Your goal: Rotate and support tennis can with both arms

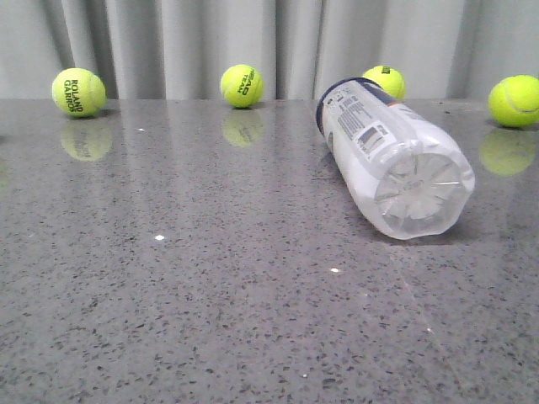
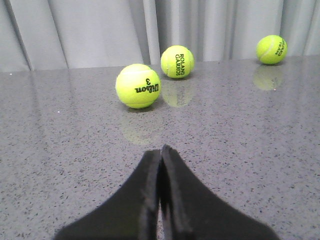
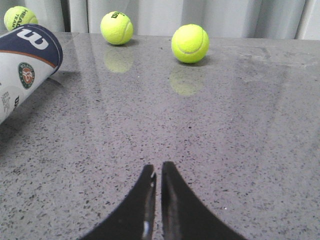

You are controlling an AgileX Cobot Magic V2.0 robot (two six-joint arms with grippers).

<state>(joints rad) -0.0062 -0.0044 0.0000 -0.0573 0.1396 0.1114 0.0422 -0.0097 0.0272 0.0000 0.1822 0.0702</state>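
The tennis can (image 1: 392, 164) lies on its side on the grey table at the right, its ribbed clear base turned toward the front camera and its navy band at the far end. In the right wrist view its navy-and-orange band end (image 3: 25, 65) shows at the picture's edge, well apart from my right gripper (image 3: 158, 167), which is shut with nothing in it. My left gripper (image 2: 161, 150) is shut too, empty, low over bare table; the can does not show in its view. Neither arm appears in the front view.
Several yellow-green tennis balls line the back of the speckled table (image 1: 210, 278) by the grey curtain: one far left (image 1: 78, 92), one mid (image 1: 242, 85), one behind the can (image 1: 385, 82), one far right (image 1: 515, 101). A Wilson ball (image 2: 138, 85) lies ahead of the left gripper.
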